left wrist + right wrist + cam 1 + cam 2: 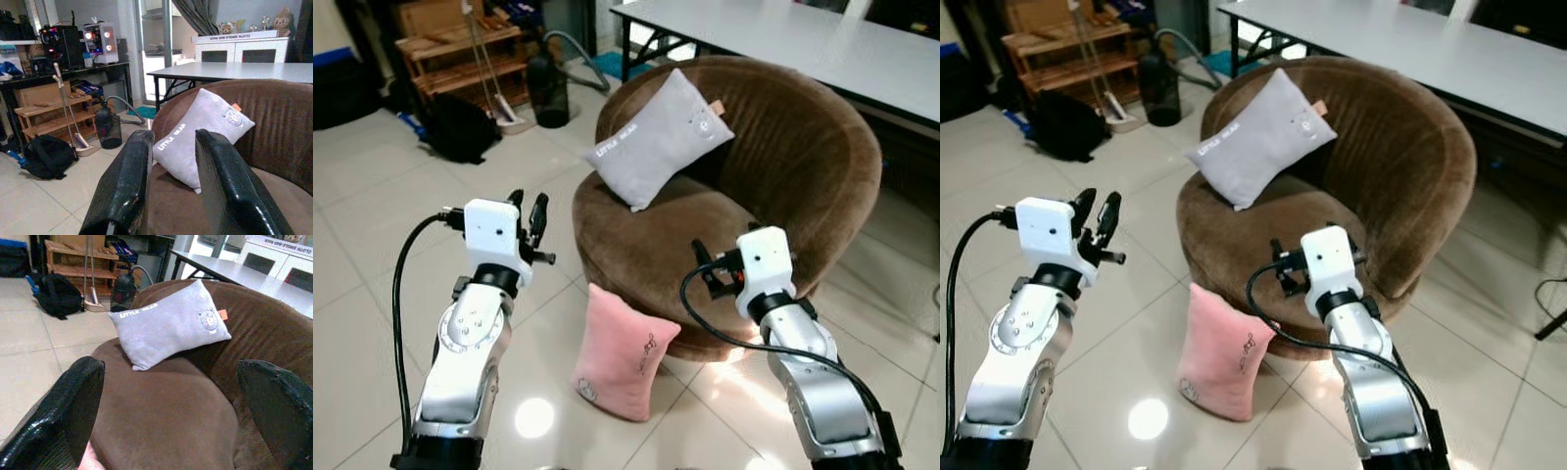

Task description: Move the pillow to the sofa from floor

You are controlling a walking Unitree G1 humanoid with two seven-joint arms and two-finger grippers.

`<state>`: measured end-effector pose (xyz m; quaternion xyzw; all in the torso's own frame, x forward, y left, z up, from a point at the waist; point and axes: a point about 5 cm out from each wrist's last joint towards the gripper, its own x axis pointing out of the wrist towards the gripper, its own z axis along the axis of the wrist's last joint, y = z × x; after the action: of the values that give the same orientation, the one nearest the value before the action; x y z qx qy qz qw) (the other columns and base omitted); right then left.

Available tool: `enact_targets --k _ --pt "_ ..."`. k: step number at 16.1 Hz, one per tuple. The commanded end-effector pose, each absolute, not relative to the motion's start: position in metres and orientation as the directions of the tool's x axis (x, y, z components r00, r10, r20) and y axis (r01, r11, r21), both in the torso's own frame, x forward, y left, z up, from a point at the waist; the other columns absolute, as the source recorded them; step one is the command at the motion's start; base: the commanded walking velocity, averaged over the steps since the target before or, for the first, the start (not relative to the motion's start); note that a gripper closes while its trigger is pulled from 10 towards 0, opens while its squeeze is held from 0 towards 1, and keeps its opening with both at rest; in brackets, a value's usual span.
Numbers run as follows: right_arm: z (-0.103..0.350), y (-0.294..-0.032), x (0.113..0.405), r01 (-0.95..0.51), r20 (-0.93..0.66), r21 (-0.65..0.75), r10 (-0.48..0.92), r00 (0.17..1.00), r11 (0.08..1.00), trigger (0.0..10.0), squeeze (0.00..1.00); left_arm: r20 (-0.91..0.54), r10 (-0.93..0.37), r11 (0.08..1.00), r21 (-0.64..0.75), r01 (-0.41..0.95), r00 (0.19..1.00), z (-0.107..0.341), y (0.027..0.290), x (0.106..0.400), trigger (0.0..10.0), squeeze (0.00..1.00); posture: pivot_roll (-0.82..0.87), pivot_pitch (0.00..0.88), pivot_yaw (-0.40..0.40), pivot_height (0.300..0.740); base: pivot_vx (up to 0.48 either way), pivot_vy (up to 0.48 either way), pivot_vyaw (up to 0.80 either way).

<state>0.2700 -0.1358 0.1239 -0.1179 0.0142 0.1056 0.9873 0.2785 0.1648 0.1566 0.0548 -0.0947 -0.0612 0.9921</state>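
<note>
A pink pillow (619, 357) stands on the tiled floor, leaning against the front of the round brown sofa (803, 166). A grey pillow (658, 139) with white lettering rests against the sofa's back. My left gripper (529, 217) is raised over the floor to the left of the sofa, well above and left of the pink pillow; its fingers (127, 191) are open with nothing between them. My right gripper (710, 269) hovers at the sofa's front edge, just above and right of the pink pillow. It is wide open and holds nothing.
A white table (783, 34) stands behind the sofa. At the back left are a wooden shelf (460, 49), a broom, a black canister (548, 90) with a hose and a black backpack (460, 127). Open tiled floor lies to the left of the sofa.
</note>
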Motion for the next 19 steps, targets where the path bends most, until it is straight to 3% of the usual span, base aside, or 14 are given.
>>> enact_targets --k 1,6,10,15,19 --pt "0.126 -0.133 0.271 -0.219 -0.043 -0.244 0.215 0.976 0.945 10.0 0.0 0.199 -0.132 0.986 0.129 0.107 0.971 0.16 0.168 0.278 10.0 0.0 -0.05 0.048 -0.017 0.74 0.465 0.0 0.0" --pt "0.126 -0.133 0.271 -0.212 -0.044 -0.249 0.208 0.977 0.945 10.0 0.0 0.194 -0.144 0.984 0.135 0.119 0.97 0.158 0.167 0.278 10.0 0.0 -0.05 0.055 -0.015 0.74 0.461 0.0 0.75" --pt "0.125 -0.136 0.272 -0.184 -0.04 -0.234 0.179 0.983 0.955 10.0 0.0 0.179 -0.155 0.981 0.142 0.13 0.972 0.155 0.166 0.278 10.0 0.0 -0.05 0.057 -0.015 0.74 0.459 0.0 0.11" --pt "0.126 -0.137 0.271 -0.174 -0.036 -0.234 0.17 0.985 0.957 10.0 0.0 0.14 -0.171 0.979 0.139 0.151 0.975 0.148 0.165 0.277 10.0 0.0 -0.05 0.055 -0.013 0.74 0.0 0.0 0.0" --pt "0.122 -0.137 0.27 -0.182 -0.051 -0.22 0.176 0.983 0.958 10.0 0.0 0.134 -0.286 0.954 0.134 0.268 0.949 0.142 0.161 0.266 10.0 0.0 -0.05 0.043 -0.015 0.715 0.0 0.0 0.0"
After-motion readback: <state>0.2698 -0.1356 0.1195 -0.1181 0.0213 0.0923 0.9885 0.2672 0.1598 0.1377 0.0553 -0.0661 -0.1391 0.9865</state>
